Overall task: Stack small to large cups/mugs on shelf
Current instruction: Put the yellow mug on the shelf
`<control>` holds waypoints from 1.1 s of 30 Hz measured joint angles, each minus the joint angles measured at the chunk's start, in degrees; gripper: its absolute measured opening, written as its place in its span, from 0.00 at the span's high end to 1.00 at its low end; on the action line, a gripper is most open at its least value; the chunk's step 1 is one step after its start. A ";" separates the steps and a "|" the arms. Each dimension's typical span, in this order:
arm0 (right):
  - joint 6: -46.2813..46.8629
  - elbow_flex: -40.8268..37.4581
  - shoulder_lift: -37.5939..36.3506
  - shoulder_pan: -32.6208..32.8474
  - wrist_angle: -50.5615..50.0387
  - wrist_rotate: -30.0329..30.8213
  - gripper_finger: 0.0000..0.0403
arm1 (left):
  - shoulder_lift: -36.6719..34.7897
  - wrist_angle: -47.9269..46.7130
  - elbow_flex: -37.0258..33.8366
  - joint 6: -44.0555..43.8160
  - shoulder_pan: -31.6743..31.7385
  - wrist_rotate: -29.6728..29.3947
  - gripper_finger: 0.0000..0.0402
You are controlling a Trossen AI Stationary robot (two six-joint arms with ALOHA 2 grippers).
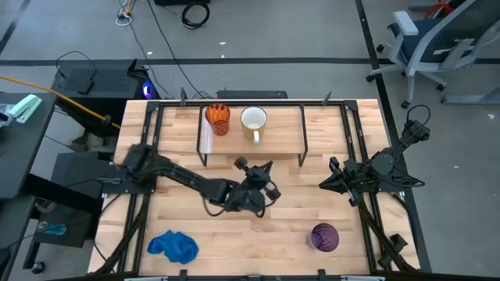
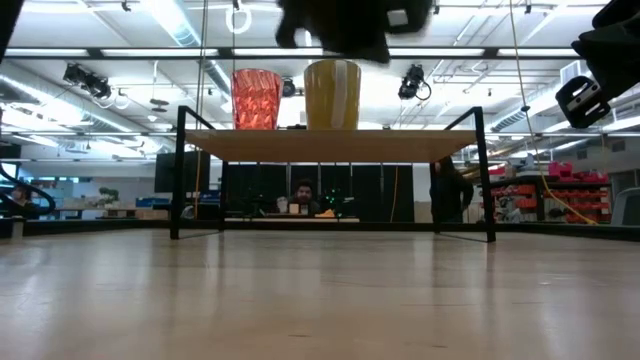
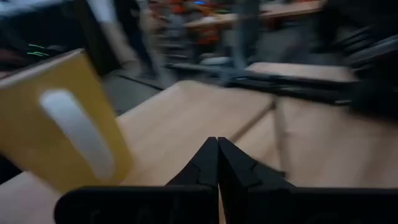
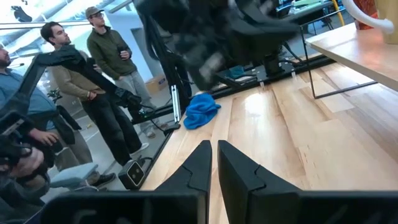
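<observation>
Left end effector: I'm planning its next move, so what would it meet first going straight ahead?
Probably the shelf: the shut left end effector points at its top beside the mug. Depth is unclear.

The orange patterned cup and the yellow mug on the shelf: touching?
Apart. The high view shows bare shelf board between the orange patterned cup and yellow mug.

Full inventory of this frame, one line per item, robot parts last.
Orange swirl-patterned cup: 1, orange, left on the shelf.
Yellow mug with white handle: 1, white inside, on the shelf beside the orange cup.
Purple tumbler: 1, purple, on the tabletop's near right.
Low light-wood shelf with black metal legs: 1, far centre of the tabletop.
Crumpled blue cloth: 1, blue, near left.
Wooden tabletop: 1, light wood.
People: at least three, beyond the table.
Left gripper: shut, mid-table before the shelf.
Right gripper: shut, right side, empty.
</observation>
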 joint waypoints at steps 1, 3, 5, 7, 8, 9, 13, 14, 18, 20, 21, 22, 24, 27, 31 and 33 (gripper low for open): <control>-0.04 0.00 0.00 -0.01 0.01 0.00 0.92 | 1.48 1.86 -0.07 1.35 0.03 -2.80 0.99; -0.11 0.00 -0.02 -0.01 0.04 0.02 0.92 | 3.78 6.80 -0.11 5.00 -0.05 -8.51 0.98; -0.16 0.00 0.00 -0.01 0.04 0.00 0.92 | 4.76 10.16 -0.11 6.57 0.25 -10.15 0.98; -0.44 0.00 -0.02 -0.01 0.04 0.00 0.92 | 5.63 11.30 0.00 5.38 0.78 -6.82 0.98; -0.52 0.00 -0.01 -0.01 0.04 0.00 0.92 | 5.95 11.25 -0.02 5.07 1.18 -5.52 0.99; -0.59 0.00 -0.01 -0.01 0.04 0.00 0.92 | 6.30 11.16 -0.08 4.70 1.53 -4.83 0.99; -0.60 0.00 -0.02 -0.01 0.04 0.00 0.92 | 6.79 12.10 -0.08 3.99 2.79 -4.55 0.98; -0.63 0.00 0.00 -0.01 0.02 0.00 0.92 | 6.79 12.20 -0.08 3.81 3.08 -4.50 0.98; -1.18 0.00 -0.01 -0.01 -0.06 0.00 0.92 | 6.79 12.38 -0.08 4.08 3.54 -4.42 0.99; -1.26 0.00 -0.02 -0.01 -0.05 0.00 0.92 | 6.79 12.90 -0.08 4.20 3.54 -4.92 0.98; -1.29 0.00 -0.02 -0.01 -0.07 0.00 0.92 | 6.79 13.21 -0.08 4.74 3.49 -5.39 0.98; -1.48 0.00 -0.02 0.01 -0.09 0.00 0.92 | 6.79 13.62 -0.08 5.64 3.38 -6.15 0.98; -1.56 0.00 -0.02 0.00 -0.09 0.00 0.92 | 6.79 14.72 -0.08 7.22 3.07 -8.69 0.99; -1.56 0.00 -0.02 -0.01 -0.09 0.00 0.92 | 6.79 14.65 -0.06 7.98 3.01 -10.70 0.98; -1.52 0.00 -0.01 -0.01 -0.09 -0.01 0.92 | 6.79 14.89 -0.06 8.56 3.22 -12.33 0.99; -1.52 0.00 -0.02 -0.01 -0.09 0.00 0.92 | 6.79 14.89 -0.06 8.56 3.50 -12.55 0.99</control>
